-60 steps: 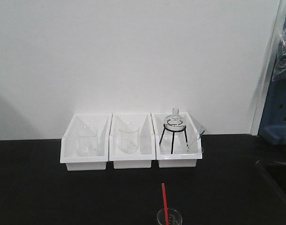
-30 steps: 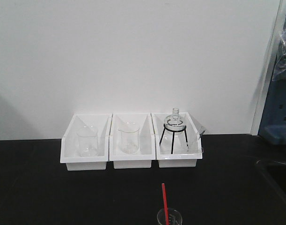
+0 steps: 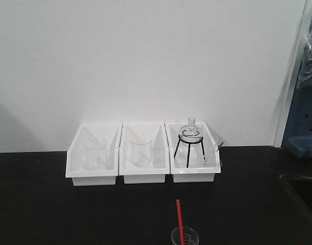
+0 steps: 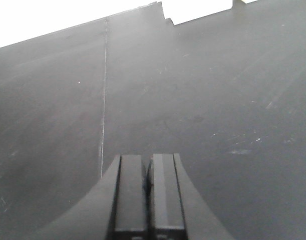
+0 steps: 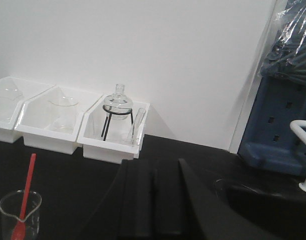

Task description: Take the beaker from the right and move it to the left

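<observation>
The beaker (image 3: 185, 236), small clear glass with a thin red rod (image 3: 179, 219) standing in it, sits on the black table at the bottom edge of the front view. In the right wrist view the beaker (image 5: 20, 214) is at the lower left, well left of my right gripper (image 5: 153, 167), which is shut with nothing between its fingers. My left gripper (image 4: 146, 162) is shut too, hovering over bare black table; no beaker shows in its view. Neither gripper appears in the front view.
Three white bins (image 3: 143, 168) stand in a row at the wall: two hold clear beakers (image 3: 94, 153), the right one a round flask on a black tripod (image 3: 189, 138). A blue rack (image 5: 283, 125) and a dark sink (image 5: 253, 200) lie at the right.
</observation>
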{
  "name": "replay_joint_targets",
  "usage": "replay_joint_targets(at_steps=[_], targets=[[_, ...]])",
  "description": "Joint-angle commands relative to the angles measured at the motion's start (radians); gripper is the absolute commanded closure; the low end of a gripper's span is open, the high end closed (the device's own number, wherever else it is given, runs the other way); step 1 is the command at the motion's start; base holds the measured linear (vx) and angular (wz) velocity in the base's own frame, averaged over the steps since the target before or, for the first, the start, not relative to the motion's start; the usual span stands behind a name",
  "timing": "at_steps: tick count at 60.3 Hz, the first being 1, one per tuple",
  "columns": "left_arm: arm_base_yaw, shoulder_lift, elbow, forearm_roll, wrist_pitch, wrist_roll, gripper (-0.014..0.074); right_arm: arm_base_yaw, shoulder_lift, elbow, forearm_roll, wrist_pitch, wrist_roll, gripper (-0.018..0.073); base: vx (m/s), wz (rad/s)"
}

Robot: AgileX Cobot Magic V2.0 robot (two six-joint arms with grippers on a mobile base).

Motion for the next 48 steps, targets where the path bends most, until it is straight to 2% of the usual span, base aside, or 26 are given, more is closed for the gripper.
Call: replay_joint_targets(at_steps=[1, 10, 17, 20, 30, 48], targets=[[-0.006, -0.006, 0.019, 0.0, -0.077, -0.001, 0.0603, -0.046, -0.054, 0.066, 0.038, -0.085, 0.009, 0.0564, 0.0, 0.0], [-0.006, -0.006, 0.019, 0.0, -0.077, -0.001, 0.0603, -0.144, -0.205, 0.283, -0.002, -0.14, 0.188, 0.0564, 0.0, 0.0], [-0.006, -0.006, 0.019, 0.0, -0.077, -0.001, 0.0603, -0.158, -0.315, 0.381, -0.011, -0.115, 0.259, 0.0564, 0.0, 0.0], [-0.006, -0.006, 0.019, 0.0, -0.077, -0.001, 0.0603, -0.158, -0.347, 0.374, -0.017, -0.046, 0.251, 0.0564, 0.0, 0.0], [-0.006, -0.006, 0.019, 0.0, -0.077, -0.001, 0.0603, -0.154, -0.343, 0.376, -0.018, -0.072, 0.193, 0.0564, 0.0, 0.0], [-0.006, -0.006, 0.019, 0.0, -0.077, -0.001, 0.0603, -0.148, -0.343, 0.376, -0.016, -0.088, 0.195, 0.0564, 0.0, 0.0]])
